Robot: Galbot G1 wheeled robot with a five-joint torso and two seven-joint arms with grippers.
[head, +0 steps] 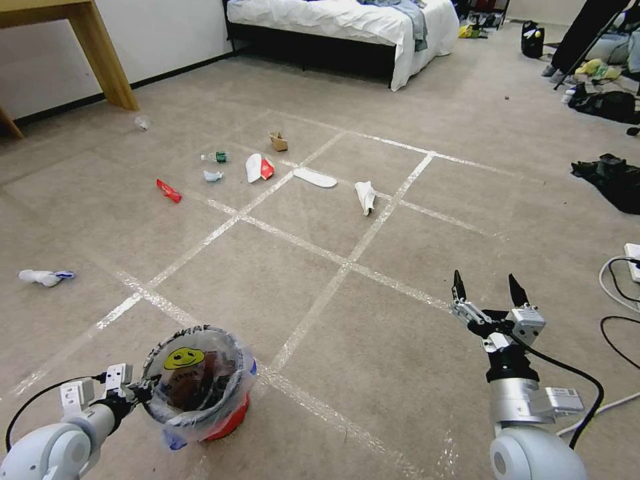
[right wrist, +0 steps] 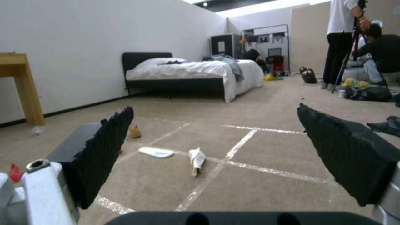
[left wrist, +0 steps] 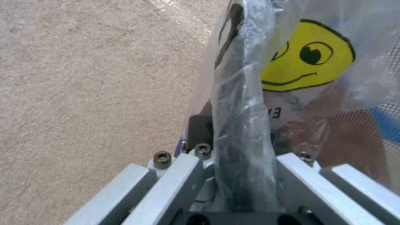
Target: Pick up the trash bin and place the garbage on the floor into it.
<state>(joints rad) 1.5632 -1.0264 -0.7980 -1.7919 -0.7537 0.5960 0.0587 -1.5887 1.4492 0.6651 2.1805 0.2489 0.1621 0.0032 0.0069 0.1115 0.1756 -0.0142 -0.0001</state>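
1. While the left gripper is clamping the near rim of the trash bin, the bin is sitting low at the robot's left front; whether it is touching the carpet cannot be told.
2. The rim and its clear liner are passing between the closed fingers, beside the yellow smiley face.
3. The right gripper is hovering over the carpet at the right front, jaws spread wide and holding nothing.
4. The garbage is lying farther ahead: a crumpled white paper, a slipper sole, a red wrapper, a green-labelled bottle and a cardboard scrap.
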